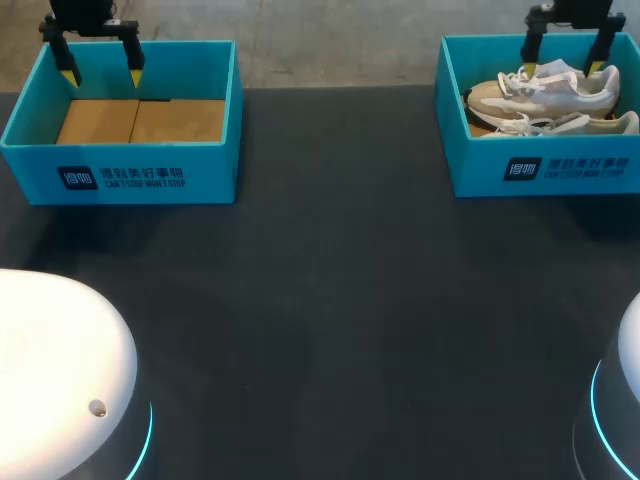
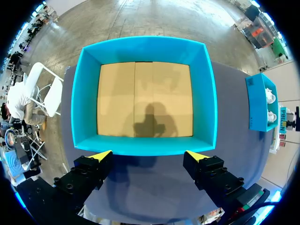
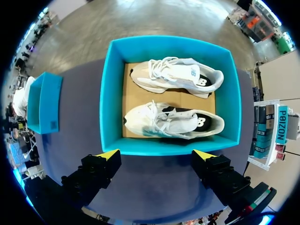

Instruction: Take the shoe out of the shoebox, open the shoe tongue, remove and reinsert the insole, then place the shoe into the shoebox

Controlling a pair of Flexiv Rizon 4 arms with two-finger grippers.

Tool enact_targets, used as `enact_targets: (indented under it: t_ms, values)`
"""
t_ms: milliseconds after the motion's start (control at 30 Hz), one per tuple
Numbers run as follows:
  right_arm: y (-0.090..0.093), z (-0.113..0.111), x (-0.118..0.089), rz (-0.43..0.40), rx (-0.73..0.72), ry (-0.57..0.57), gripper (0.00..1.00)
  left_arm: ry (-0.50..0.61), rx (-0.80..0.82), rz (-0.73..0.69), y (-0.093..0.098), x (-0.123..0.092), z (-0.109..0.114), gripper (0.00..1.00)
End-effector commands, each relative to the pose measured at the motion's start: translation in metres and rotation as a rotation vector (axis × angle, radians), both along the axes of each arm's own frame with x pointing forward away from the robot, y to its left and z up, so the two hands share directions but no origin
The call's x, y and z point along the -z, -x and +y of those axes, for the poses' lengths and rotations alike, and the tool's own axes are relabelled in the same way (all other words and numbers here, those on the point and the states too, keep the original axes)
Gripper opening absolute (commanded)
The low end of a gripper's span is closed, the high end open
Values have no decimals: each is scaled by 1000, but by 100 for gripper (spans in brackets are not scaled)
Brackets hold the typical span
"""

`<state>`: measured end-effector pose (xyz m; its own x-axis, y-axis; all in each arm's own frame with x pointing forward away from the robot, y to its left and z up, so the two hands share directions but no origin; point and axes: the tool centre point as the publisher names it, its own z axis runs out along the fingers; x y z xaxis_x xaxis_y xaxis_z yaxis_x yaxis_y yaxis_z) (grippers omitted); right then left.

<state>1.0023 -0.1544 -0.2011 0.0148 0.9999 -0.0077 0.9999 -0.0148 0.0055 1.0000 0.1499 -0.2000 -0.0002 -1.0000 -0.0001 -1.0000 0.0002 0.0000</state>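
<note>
Two white and beige shoes lie side by side in the teal shoebox [image 1: 580,168] at the back right; the far shoe [image 1: 545,92] and the near shoe [image 1: 572,124] both rest on their soles. My right gripper [image 1: 560,62] hangs open above that box; in the right wrist view its fingertips [image 3: 108,154] stand just short of the box's near wall [image 3: 164,146], with both shoes [image 3: 176,74] [image 3: 171,123] ahead. My left gripper [image 1: 100,68] hangs open over a second teal box [image 1: 130,175], which shows only its cardboard floor [image 2: 145,98].
The dark table [image 1: 330,300] stretches between and in front of the two boxes. The white domes of my arm bases [image 1: 50,360] sit at the near corners. The right box [image 2: 261,105] shows off to the side in the left wrist view.
</note>
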Motion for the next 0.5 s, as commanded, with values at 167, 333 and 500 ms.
enact_targets:
  t_ms: [167,333,500]
  values:
    - [-1,-29,12,-11,18,-6,100,0,0,0,0,0,0,100]
    - [-2,-45,25,-22,23,9,100,0,0,0,0,0,0,100]
    - [-6,-56,42,-33,23,34,100,0,0,0,0,0,0,100]
